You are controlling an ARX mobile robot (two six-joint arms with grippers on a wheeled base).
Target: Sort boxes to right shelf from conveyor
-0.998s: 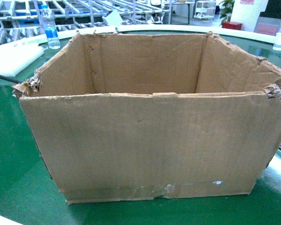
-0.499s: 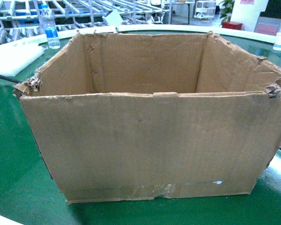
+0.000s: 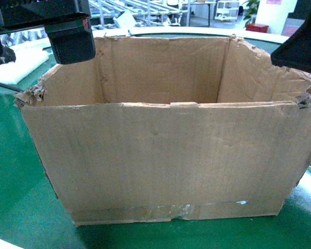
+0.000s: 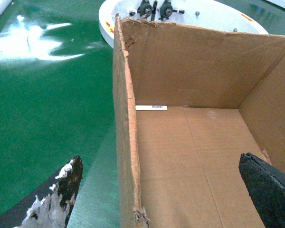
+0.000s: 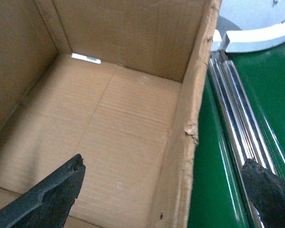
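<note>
A large brown cardboard box point(image 3: 155, 161) with ragged torn corners stands open-topped on the green conveyor point(image 3: 10, 171), filling most of the head view. My left gripper point(image 4: 160, 161) is open and straddles the box's left wall point(image 4: 126, 142), one finger outside over the belt and one inside. My right gripper point(image 5: 162, 161) is open astride the right wall point(image 5: 185, 142) in the same way. The box is empty apart from a small white label point(image 4: 151, 108) on its floor. Shiny steel rails point(image 5: 232, 109) run just outside the right wall; I cannot tell if they belong to the right shelf.
A white foam slab point(image 3: 15, 59) lies on the belt at far left. Steel roller racks point(image 3: 145, 8) stand behind the conveyor's white rim point(image 3: 259, 36). A white round hub point(image 4: 204, 14) sits beyond the box's far wall.
Both arms have come into the head view, the left at top left and the right at top right, above the box's side walls. The box has stayed put.
</note>
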